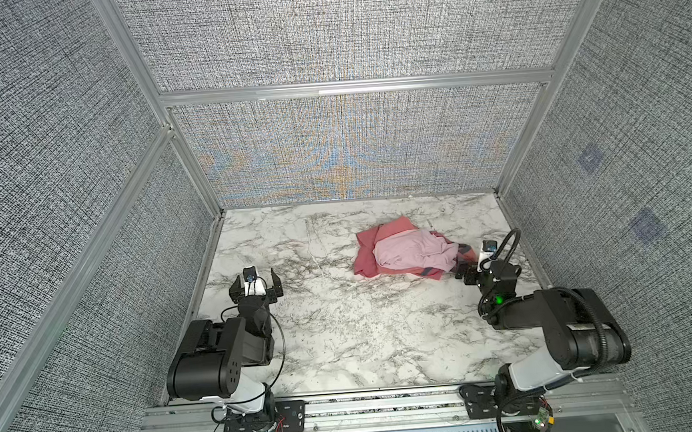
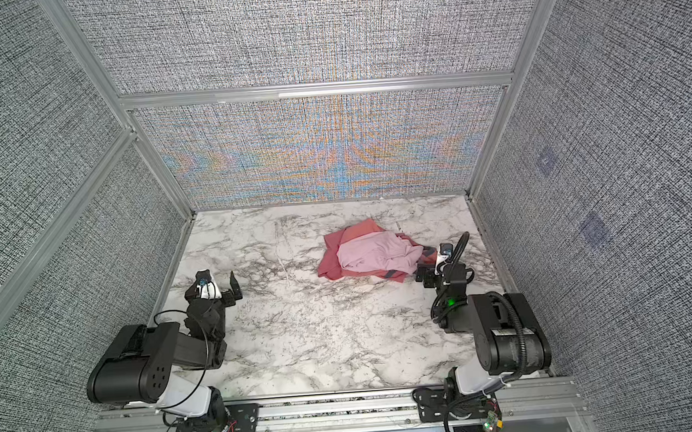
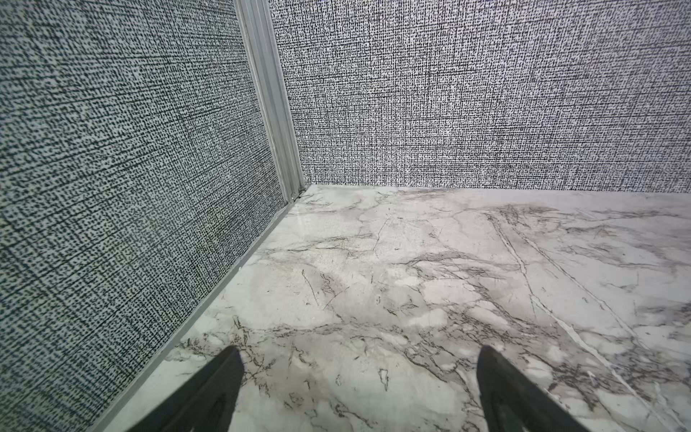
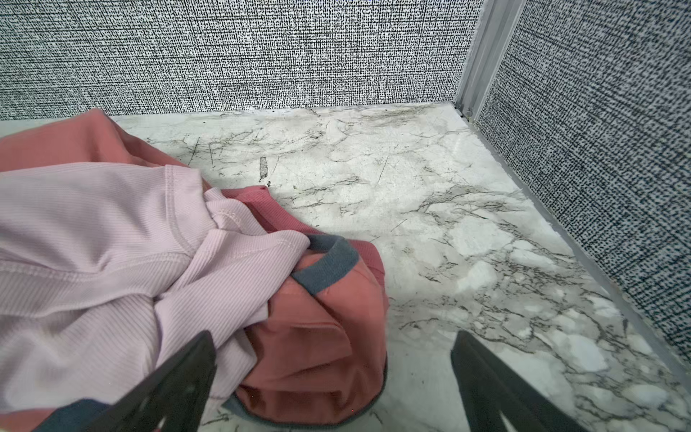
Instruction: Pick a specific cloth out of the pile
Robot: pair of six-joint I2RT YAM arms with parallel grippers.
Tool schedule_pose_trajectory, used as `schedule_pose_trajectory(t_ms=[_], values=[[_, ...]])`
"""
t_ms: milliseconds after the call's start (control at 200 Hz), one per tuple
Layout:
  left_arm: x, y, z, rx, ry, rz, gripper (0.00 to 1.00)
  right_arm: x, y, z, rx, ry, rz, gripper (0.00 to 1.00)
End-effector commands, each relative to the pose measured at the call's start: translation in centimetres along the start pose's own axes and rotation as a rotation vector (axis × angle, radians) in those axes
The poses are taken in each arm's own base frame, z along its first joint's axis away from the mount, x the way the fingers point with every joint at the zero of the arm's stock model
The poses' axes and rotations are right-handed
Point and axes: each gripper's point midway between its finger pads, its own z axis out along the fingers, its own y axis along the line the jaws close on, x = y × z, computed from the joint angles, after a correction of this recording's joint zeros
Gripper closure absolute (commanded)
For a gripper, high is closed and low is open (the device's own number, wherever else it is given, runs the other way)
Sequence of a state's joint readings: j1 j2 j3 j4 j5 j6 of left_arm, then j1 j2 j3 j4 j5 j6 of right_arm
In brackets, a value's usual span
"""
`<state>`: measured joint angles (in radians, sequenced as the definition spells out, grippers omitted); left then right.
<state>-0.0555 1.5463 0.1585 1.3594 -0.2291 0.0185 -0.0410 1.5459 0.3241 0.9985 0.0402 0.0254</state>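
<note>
Both top views show your left gripper (image 1: 256,278) well to the left of the pile (image 1: 397,259), jaws spread wide over the bare table (image 1: 344,334), holding nothing. The cloth (image 1: 364,252), plain rose-red, lies at the pile's left edge, partly under the pale pink piece (image 1: 411,246). The salmon garment (image 1: 433,270) with dark edging forms the pile's right side. Your right gripper (image 1: 465,270) sits just beside that side, jaws wide. In the right wrist view the salmon garment lies partly between them, ungripped.
</note>
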Motion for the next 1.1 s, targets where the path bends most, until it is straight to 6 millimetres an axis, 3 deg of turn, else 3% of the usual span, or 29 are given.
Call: schedule_pose_trajectory(t_ms=[0,946,1046,1096], values=[[-0.7,-0.1,0.1,0.007,-0.028,-0.011,0.01,-0.7,0.0,0.0,0.002,-0.027,0.001,0.01],[-0.8,-0.1,0.0,0.008,-0.030,-0.011,0.01,-0.5,0.0,0.0,-0.006,-0.022,0.008,0.01],[-1.3,-0.2,-0.1,0.016,-0.045,-0.003,0.02,-1.1,-0.1,-0.3,0.002,-0.034,0.007,0.01],[-1.9,-0.1,0.0,0.011,-0.032,0.000,0.08,-2.2,-0.1,-0.6,0.015,-0.041,-0.005,0.01]])
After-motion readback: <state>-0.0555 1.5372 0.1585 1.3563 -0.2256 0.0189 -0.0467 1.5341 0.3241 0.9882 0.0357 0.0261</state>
